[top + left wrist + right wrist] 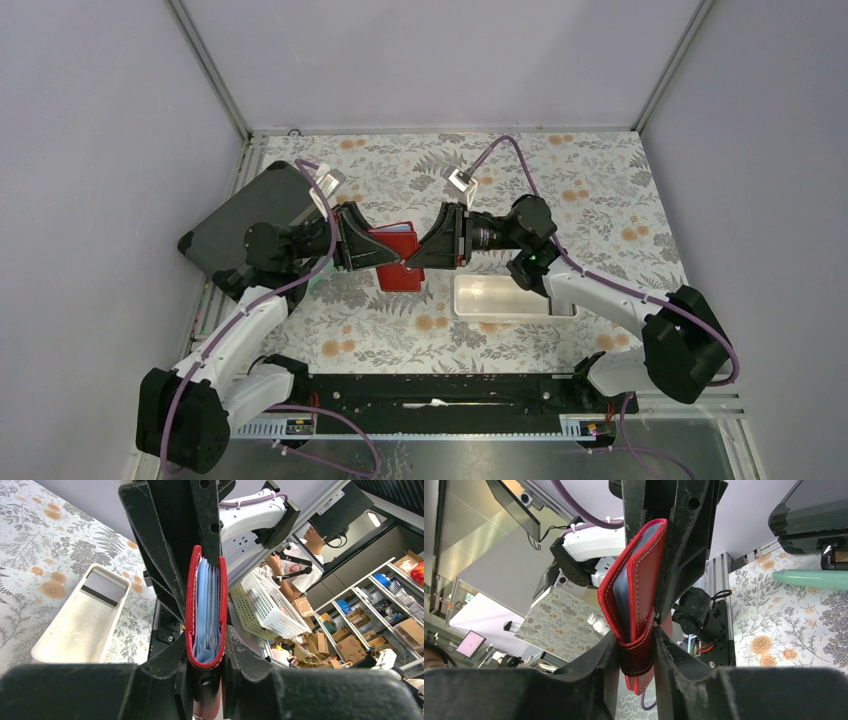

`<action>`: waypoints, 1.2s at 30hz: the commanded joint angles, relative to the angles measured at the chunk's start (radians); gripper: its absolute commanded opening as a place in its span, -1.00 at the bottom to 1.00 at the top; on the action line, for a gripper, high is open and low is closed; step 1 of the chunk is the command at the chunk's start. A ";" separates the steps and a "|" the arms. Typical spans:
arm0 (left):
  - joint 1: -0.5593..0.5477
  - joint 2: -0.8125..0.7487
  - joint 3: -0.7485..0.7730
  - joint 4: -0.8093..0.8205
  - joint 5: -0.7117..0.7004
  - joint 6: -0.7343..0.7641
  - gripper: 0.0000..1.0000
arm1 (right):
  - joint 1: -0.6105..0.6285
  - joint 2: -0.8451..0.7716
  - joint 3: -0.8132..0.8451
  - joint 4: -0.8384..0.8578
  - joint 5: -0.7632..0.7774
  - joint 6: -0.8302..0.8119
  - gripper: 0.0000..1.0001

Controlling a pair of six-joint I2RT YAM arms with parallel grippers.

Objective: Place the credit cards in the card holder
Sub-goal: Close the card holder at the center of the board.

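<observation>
White tray (500, 298) R of card holder (398, 274), grey case (235, 225) L.

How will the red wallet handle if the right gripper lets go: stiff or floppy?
Probably fairly stiff: wallet is packed with blue cards. Its leather-like flaps bow outward, so they may spring open. Likely light enough for the left gripper alone.

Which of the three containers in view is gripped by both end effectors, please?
The red card holder, clamped from both sides; the white tray and dark grey case sit ungripped.
</observation>
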 commanded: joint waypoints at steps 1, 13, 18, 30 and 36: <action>0.005 -0.036 0.013 -0.039 -0.046 0.076 -1.00 | 0.017 0.000 0.045 0.017 0.021 -0.025 -0.45; 0.043 -0.149 0.090 -0.576 -0.161 0.446 0.43 | 0.017 0.019 0.037 0.079 0.028 0.027 -1.00; 0.061 -0.162 0.085 -0.578 -0.183 0.447 0.27 | 0.017 0.008 0.037 0.048 0.030 0.008 -1.00; 0.070 -0.156 0.038 -0.420 -0.169 0.345 -1.00 | 0.017 -0.008 0.028 0.030 0.094 -0.006 -0.76; 0.070 -0.152 0.033 -0.410 -0.171 0.335 -1.00 | 0.028 -0.009 0.022 0.059 0.119 -0.004 -0.46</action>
